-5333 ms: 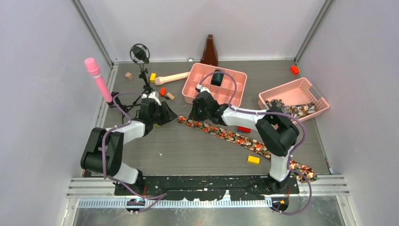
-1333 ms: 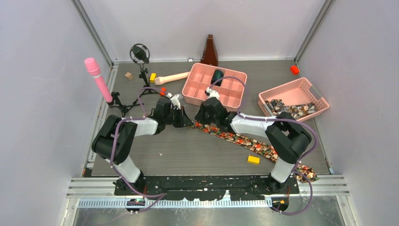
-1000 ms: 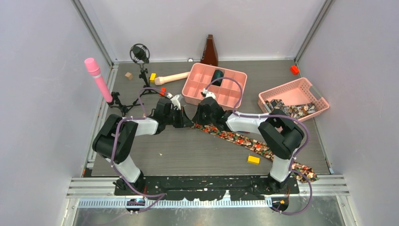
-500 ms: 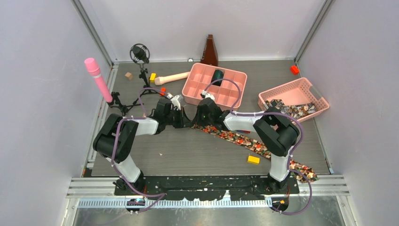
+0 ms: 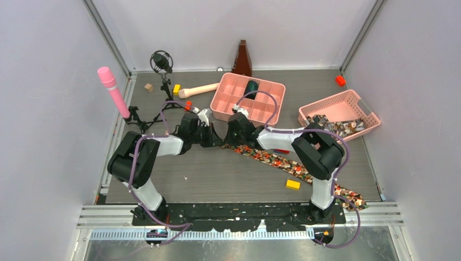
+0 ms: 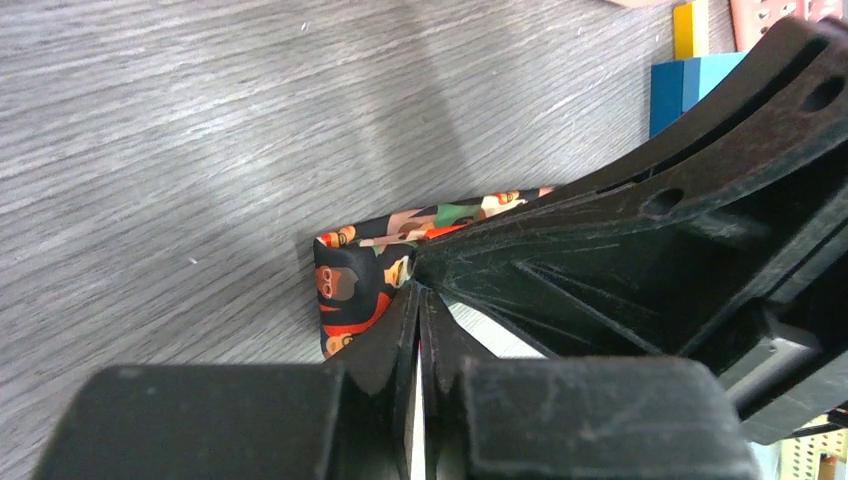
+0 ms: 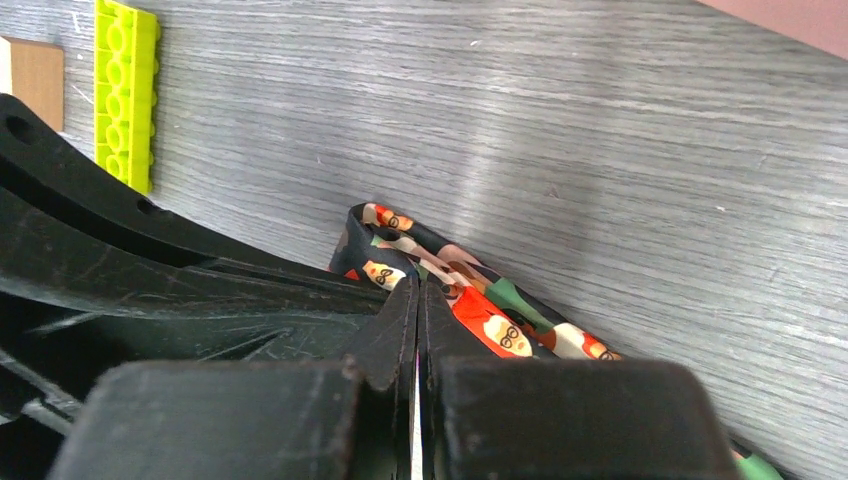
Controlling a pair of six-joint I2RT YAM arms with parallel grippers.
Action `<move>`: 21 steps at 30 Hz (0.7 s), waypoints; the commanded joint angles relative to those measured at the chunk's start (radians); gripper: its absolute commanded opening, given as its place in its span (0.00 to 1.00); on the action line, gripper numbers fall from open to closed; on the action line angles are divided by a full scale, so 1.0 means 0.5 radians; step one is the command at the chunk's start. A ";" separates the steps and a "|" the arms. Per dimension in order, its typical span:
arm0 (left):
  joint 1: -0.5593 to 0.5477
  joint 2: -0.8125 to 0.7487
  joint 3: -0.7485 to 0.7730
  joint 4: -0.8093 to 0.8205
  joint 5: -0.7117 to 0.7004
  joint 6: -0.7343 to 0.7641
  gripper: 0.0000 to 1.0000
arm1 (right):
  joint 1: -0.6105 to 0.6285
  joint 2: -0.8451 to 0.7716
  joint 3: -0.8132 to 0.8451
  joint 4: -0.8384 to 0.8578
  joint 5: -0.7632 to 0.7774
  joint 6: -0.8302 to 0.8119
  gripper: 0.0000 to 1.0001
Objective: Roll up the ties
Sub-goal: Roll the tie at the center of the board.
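A dark tie (image 5: 272, 157) with a small red, orange and green print lies diagonally from the table's middle to the front right corner. Its left end is folded over (image 6: 345, 285). My left gripper (image 5: 219, 142) and right gripper (image 5: 229, 142) meet tip to tip at that end. In the left wrist view my left gripper (image 6: 418, 292) is shut, pinching the fold's edge. In the right wrist view my right gripper (image 7: 417, 285) is shut on the tie (image 7: 500, 320) from the opposite side. More ties (image 5: 340, 127) lie heaped in the pink basket (image 5: 328, 104).
A pink compartment tray (image 5: 228, 87) holding a dark cylinder (image 5: 251, 88) stands just behind the grippers. A yellow block (image 5: 293, 184) and a red block (image 5: 281, 150) lie beside the tie. A lime brick (image 7: 127, 90), microphone stand (image 5: 161, 62), pink cylinder (image 5: 113, 92) and wooden pin (image 5: 198, 90) sit to the left.
Both grippers have come together at the tie's left end, and that end now lies folded over and further right. In the last second the right gripper edged slightly left.
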 commanded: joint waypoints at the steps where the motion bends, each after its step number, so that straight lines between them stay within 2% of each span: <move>1: 0.010 -0.054 0.082 0.061 0.012 -0.056 0.08 | 0.010 0.017 0.055 -0.059 0.072 0.005 0.00; 4: 0.026 -0.103 0.078 0.068 0.026 -0.082 0.18 | 0.010 0.020 0.048 -0.057 0.078 0.002 0.00; 10: 0.091 -0.202 0.031 0.053 0.017 -0.105 0.28 | 0.010 0.023 0.043 -0.058 0.088 0.004 0.00; 15: 0.153 -0.207 -0.024 0.041 -0.006 -0.115 0.42 | 0.010 0.013 0.034 -0.066 0.096 0.004 0.00; 21: 0.158 -0.121 -0.028 0.052 0.043 -0.118 0.46 | 0.011 -0.004 0.018 -0.068 0.111 0.004 0.00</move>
